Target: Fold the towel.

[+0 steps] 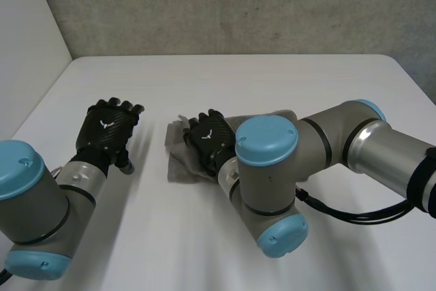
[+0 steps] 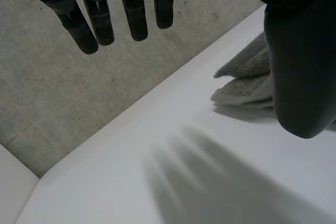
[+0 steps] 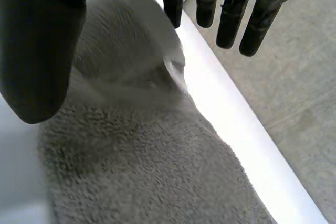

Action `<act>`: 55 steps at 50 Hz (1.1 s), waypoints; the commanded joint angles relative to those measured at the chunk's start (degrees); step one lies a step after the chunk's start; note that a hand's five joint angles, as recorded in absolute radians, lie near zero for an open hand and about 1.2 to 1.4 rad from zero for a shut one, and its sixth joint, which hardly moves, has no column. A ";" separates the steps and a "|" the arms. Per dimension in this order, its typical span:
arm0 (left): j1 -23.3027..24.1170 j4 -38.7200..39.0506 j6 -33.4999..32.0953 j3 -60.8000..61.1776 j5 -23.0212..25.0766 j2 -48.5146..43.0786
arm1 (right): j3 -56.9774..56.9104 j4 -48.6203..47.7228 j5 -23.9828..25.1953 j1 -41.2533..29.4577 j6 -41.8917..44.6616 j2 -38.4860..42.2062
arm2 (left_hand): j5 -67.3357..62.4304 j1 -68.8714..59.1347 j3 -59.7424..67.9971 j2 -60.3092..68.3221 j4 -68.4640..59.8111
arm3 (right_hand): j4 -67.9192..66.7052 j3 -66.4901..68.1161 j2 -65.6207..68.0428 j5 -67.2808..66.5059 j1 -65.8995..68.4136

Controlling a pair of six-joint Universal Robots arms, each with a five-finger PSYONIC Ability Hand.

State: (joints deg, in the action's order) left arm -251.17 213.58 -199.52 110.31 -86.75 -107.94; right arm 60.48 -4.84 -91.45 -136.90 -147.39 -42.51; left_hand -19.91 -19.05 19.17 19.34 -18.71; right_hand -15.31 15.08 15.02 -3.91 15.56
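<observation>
Here right hand (image 1: 210,138) hangs flat over towel (image 1: 179,163); left hand (image 1: 105,131) flat alongside.

A smooth white table (image 1: 272,80) with rounded far corners spreads across the foreground, its top plain and matte. Behind its far edge rises a rough, speckled grey concrete wall (image 1: 238,5). A plain white panel (image 1: 27,25) stands along the table's left side, meeting the concrete wall at the corner.

Grey arms (image 1: 381,151), lt-blue caps (image 1: 266,138), blk hands (image 1: 105,131)
</observation>
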 commanded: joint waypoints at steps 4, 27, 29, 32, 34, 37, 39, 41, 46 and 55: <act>0.07 0.87 -0.16 0.34 0.00 -0.34 | 9.39 0.00 -0.05 10.25 -1.41 -12.95 | 12.97 2.11 -2.22 -2.39 1.77 | 3.37 -3.15 -3.09 1.98 -3.63; 2.27 1.14 -0.08 0.34 -0.09 -0.69 | 26.62 -5.71 4.79 25.45 -2.37 -15.23 | 12.97 2.11 -2.22 -2.39 1.77 | -64.69 64.92 64.98 -66.09 64.44; 2.35 1.14 -0.08 0.34 -0.09 -0.51 | 26.10 -5.62 4.79 25.28 -2.90 -15.75 | 12.97 2.11 -2.22 -2.39 1.77 | -64.69 64.92 64.98 -66.09 64.44; 2.35 1.05 -0.08 0.43 -0.09 -0.07 | 24.95 -4.66 4.70 24.66 -4.57 -17.68 | 12.97 2.11 -2.22 -2.39 1.77 | -64.69 64.92 64.98 -66.09 64.44; 2.62 1.05 -0.08 0.43 -0.09 0.10 | 24.77 -3.95 4.70 24.66 -5.89 -18.48 | 12.97 2.11 -2.22 -2.39 1.77 | -40.36 40.59 40.65 -41.76 40.10; 2.62 1.05 -0.08 0.69 -0.09 0.02 | 25.83 -3.51 5.58 24.22 -9.50 -19.63 | 12.97 2.11 -2.22 -2.39 1.77 | -15.80 16.03 16.09 -17.20 15.55; 2.62 1.14 -0.08 0.78 -0.09 0.01 | 27.84 -3.78 5.93 23.70 -12.30 -20.33 | 13.14 2.28 -2.39 -2.56 1.93 | -14.46 14.69 14.74 -15.85 14.20; 2.62 1.14 -0.08 0.87 -0.09 -0.07 | 28.81 -4.13 6.28 23.95 -12.66 -19.98 | 12.97 2.11 -2.23 -2.40 1.77 | -15.12 15.35 15.41 -16.52 14.87; 2.71 1.14 -0.08 0.87 0.00 -0.34 | 30.22 -4.39 8.30 24.66 -11.78 -19.28 | 12.97 2.11 -2.22 -2.39 1.77 | -15.30 15.53 15.59 -16.69 15.04; 2.71 1.23 -0.16 0.87 0.00 -0.51 | 29.34 -2.38 8.13 24.57 -11.17 -15.41 | 12.97 2.11 -2.22 -2.39 1.77 | -17.97 18.20 18.26 -19.36 17.71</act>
State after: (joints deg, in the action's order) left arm -248.47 214.78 -199.62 111.19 -86.75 -108.38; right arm 90.50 -8.65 -83.07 -112.27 -159.18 -60.02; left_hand -19.81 -19.02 19.13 19.30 -18.71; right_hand -32.31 32.19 32.48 -20.97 32.21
